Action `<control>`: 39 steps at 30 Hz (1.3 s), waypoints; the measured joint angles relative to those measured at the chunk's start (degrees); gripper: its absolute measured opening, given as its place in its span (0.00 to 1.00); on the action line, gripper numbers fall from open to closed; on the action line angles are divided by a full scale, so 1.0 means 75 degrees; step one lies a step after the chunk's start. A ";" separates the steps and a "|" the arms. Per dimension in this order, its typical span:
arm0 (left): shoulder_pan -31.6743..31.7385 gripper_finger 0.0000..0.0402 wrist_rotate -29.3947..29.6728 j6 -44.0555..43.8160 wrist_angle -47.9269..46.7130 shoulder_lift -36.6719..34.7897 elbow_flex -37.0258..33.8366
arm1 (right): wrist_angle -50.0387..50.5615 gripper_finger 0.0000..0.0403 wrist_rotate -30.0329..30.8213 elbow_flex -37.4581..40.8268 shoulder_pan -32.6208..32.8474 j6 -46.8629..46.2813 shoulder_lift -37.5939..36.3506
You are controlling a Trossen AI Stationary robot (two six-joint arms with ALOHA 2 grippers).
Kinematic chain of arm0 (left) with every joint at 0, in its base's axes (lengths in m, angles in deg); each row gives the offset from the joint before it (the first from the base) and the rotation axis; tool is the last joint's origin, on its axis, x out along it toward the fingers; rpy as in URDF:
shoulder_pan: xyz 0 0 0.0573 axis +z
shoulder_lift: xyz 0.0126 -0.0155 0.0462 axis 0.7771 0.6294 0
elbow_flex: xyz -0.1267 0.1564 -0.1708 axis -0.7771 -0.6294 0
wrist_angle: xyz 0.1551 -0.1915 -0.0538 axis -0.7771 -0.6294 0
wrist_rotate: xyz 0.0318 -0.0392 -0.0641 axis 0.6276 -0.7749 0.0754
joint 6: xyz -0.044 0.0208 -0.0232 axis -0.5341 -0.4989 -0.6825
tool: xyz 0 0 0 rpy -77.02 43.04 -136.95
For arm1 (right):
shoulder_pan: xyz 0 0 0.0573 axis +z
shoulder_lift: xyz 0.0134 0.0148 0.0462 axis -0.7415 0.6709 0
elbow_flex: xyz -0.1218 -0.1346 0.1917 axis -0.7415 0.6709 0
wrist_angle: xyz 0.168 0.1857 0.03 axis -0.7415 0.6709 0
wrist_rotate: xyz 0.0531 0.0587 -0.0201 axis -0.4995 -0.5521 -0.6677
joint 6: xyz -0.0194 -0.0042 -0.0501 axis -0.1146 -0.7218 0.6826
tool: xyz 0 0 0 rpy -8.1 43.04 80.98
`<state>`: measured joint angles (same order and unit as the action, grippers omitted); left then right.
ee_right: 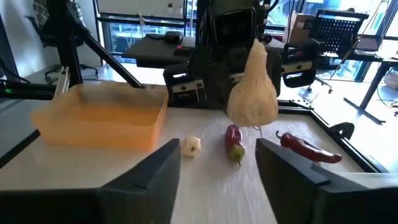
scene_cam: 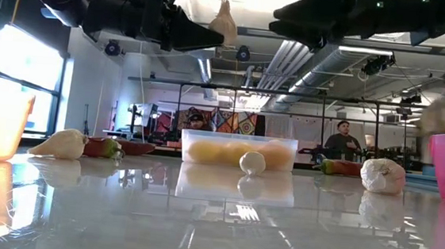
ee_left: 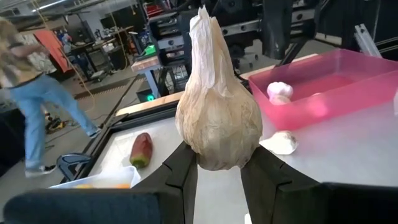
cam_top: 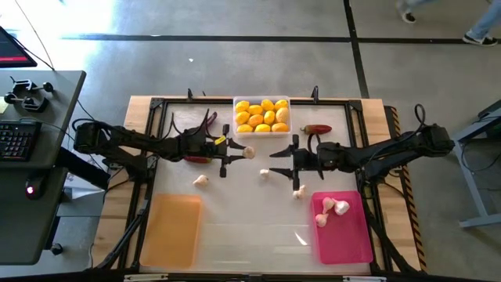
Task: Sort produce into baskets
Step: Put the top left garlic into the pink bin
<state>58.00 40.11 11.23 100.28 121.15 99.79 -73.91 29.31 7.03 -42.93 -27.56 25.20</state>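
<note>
From above, the left hand [cam_top: 237, 152] grasps a garlic bulb [cam_top: 248, 153] in mid-air over the middle of the surface [cam_top: 235, 235], facing the right hand [cam_top: 283, 154], which is spread wide and holds nothing. If this is a handover, the risk is a drop: the bulb could fall short of the pink tray [cam_top: 344, 239], where 3 bulbs already lie.

At surface level, the held bulb [scene_cam: 224, 21] hangs high, well above the clear tray [scene_cam: 238, 150] of lemons.

The left wrist view shows the bulb [ee_left: 217, 106] papery, tan, stalk upright, pinched only at its base, so it could tip out.

The right wrist view shows its own fingers [ee_right: 155, 168] parted, empty, and the bulb [ee_right: 253, 93] still apart from them.
</note>
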 joint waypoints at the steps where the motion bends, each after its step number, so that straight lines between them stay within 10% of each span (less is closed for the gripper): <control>1: -0.0034 0.20 -0.0003 0.0005 0.0005 0.0000 0.0000 | -0.0126 0.52 0.0003 0.0000 0.0000 0.0000 0.0071; 27: -0.0547 0.20 -0.0023 0.0180 -0.0529 0.1220 0.0985 | -0.2083 0.60 0.0076 -0.0801 0.0000 -0.0045 0.1761; 39: -0.0547 0.20 -0.0061 -0.0024 -0.0123 0.1230 0.0983 | -0.1911 0.29 -0.0013 -0.0803 -0.0020 -0.0273 0.1762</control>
<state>53.89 39.65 11.04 99.35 130.37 107.16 -88.24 29.22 1.00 -43.09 -29.61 38.42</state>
